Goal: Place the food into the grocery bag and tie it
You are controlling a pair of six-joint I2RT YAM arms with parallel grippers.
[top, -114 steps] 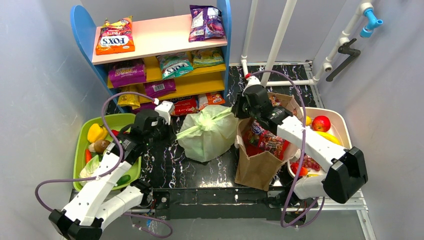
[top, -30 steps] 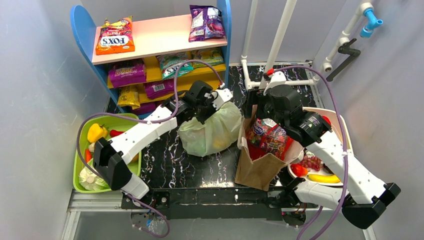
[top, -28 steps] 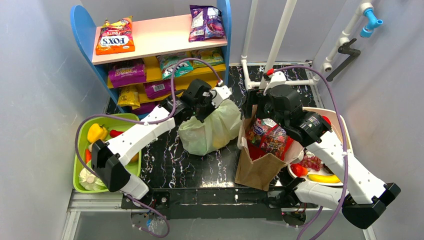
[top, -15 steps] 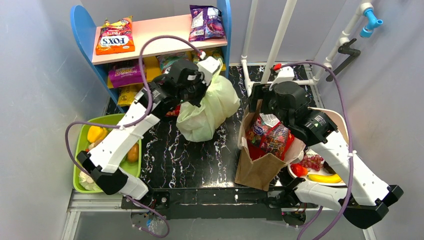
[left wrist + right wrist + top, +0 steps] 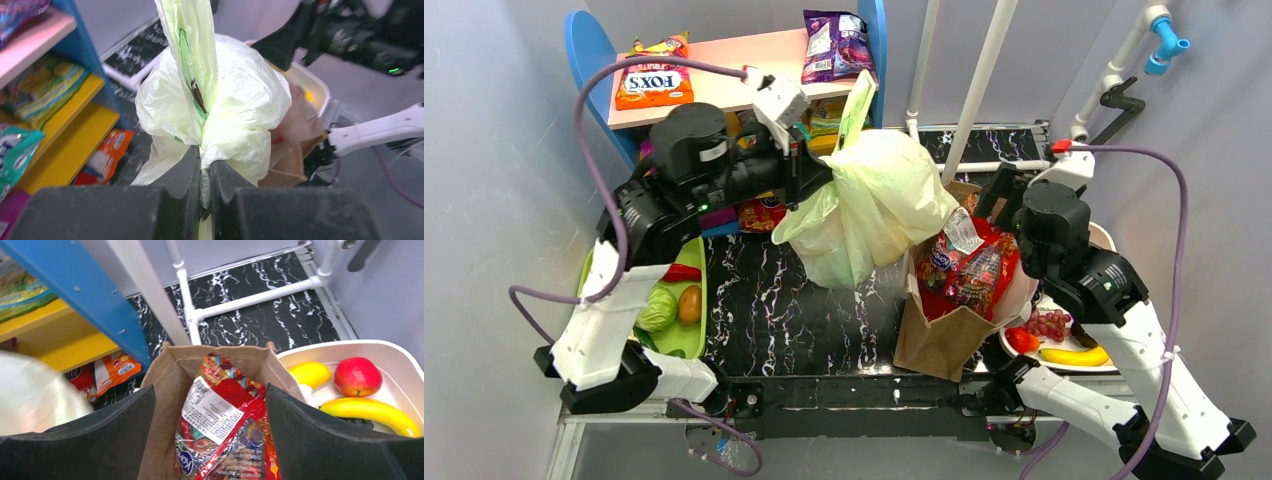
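Observation:
The grocery bag point(image 5: 879, 200) is pale green crinkly plastic, gathered into a neck and hanging raised over the table's middle. My left gripper point(image 5: 812, 180) is shut on that neck. In the left wrist view the plastic is pinched between its fingers point(image 5: 192, 170), the bag point(image 5: 245, 100) bulges beyond them, and a handle strip point(image 5: 192, 45) stands up. The plastic hides whatever food is inside. My right gripper point(image 5: 996, 192) is open above the brown paper bag point(image 5: 939, 335), apart from the grocery bag; its wrist view shows the gripper point(image 5: 210, 390) with nothing held.
A snack packet point(image 5: 220, 410) fills the paper bag point(image 5: 167, 370). The white tray point(image 5: 400, 360) at right holds an apple point(image 5: 357, 376) and banana point(image 5: 370, 412). The green tray point(image 5: 701, 320) at left holds vegetables point(image 5: 656, 310). A blue snack shelf point(image 5: 724, 75) stands behind.
My left arm has lifted the grocery bag up off the table by its neck, to beside the paper bag. My right gripper has drawn back to the right, and opened.

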